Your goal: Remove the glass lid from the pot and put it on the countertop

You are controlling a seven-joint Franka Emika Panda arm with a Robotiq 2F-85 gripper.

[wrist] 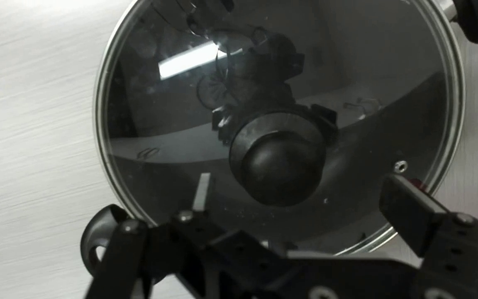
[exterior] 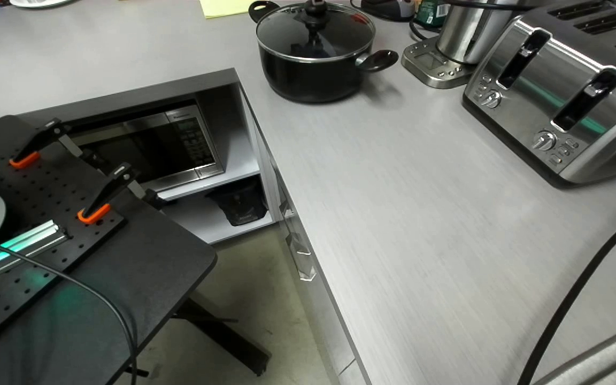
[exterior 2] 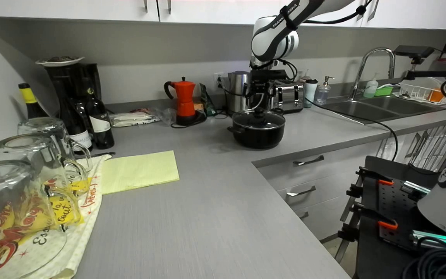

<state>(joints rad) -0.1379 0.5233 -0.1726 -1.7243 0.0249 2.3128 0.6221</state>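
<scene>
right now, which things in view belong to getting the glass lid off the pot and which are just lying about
For the job:
pot
glass lid, resting on it
countertop, where the lid should go
end effector, open above the lid

Just lying about:
silver toaster
steel kettle
red moka pot
yellow sheet
glass mugs

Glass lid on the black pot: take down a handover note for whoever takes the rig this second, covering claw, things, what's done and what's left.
Black two-fingered claw: open, holding nothing, above the round transparent glass lid with a metal rim.
Lid: seated on the wide black pot with two side handles, its round black knob ungripped.
Pot: on the light-grey matte countertop.
Done: claw over the lid, but the lid is not yet off.
Left: likely close on the knob, lift the lid, set it on the countertop.
</scene>
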